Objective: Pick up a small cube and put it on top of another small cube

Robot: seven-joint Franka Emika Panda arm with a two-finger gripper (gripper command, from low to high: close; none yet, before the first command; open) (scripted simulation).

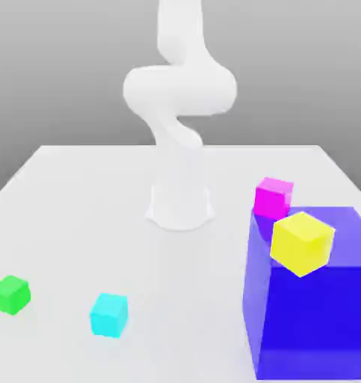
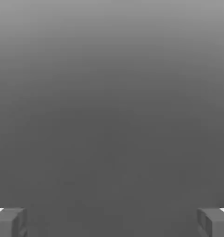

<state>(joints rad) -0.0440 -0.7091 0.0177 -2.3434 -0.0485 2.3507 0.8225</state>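
The hand is spread wide, pinching nothing; I judge the task unstarted. Next it must descend over the small cyan cube on the worktop.

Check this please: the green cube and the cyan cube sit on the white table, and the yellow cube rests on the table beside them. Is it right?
Not quite. The yellow cube is not on the table; it rests on the big blue cube, as the exterior view shows. The green cube and the cyan cube do sit on the white table.
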